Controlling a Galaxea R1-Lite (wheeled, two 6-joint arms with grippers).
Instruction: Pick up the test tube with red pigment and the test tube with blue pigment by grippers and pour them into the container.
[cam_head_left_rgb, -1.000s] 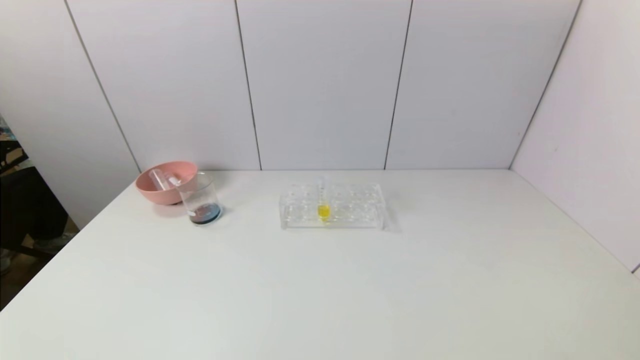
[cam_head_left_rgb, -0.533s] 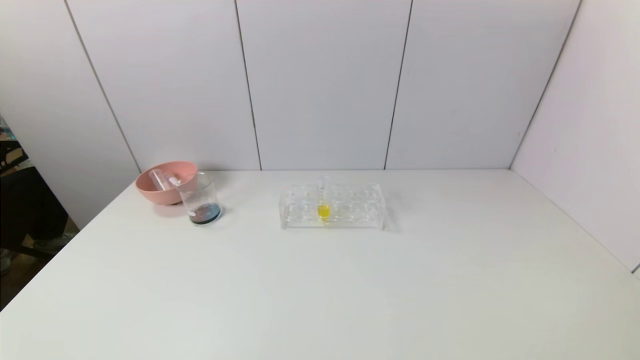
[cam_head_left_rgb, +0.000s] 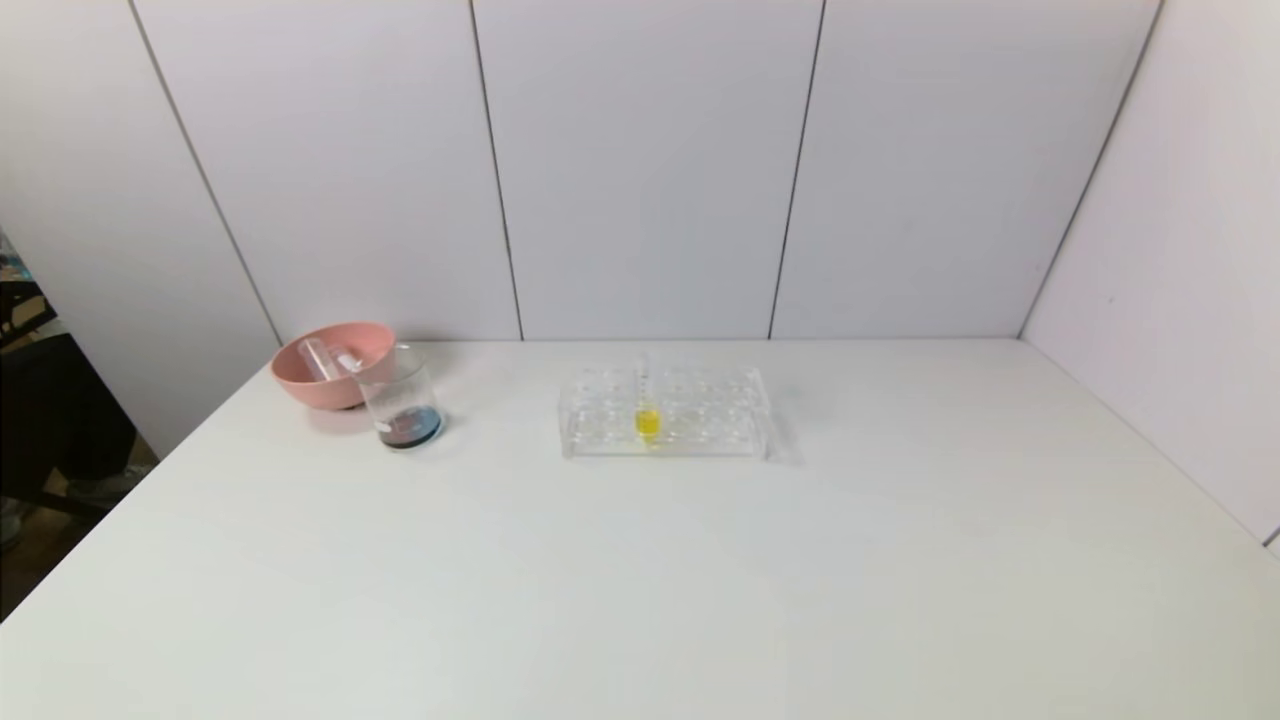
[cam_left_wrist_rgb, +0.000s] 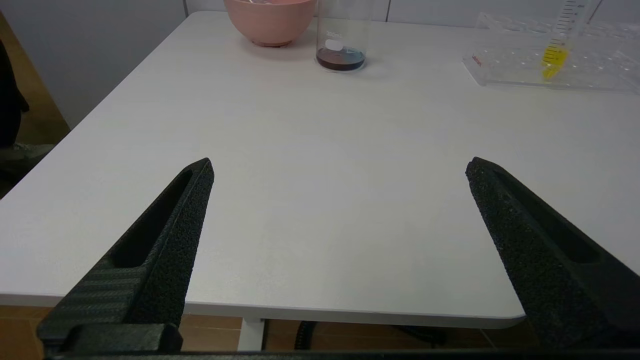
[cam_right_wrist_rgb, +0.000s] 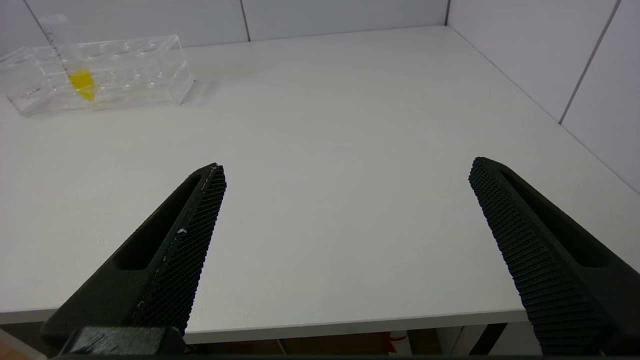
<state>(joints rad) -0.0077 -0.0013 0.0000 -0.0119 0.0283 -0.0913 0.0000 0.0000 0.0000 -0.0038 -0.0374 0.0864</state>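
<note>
Head view: pink bowl touches container; left gripper and right gripper fingers spread.

A lab-style test bench: a plain white table enclosed by pale grey wall panels, holding a clear tube rack with 1 yellow-filled tube, a glass beaker and a pink bowl.

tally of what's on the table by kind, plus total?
Pink bowl: 1
Clear beaker with dark liquid at the bottom: 1
Clear tube rack: 1
Tube with yellow liquid, standing in the rack: 1
Clear empty tubes lying in the bowl: 2
Total: 6
</note>
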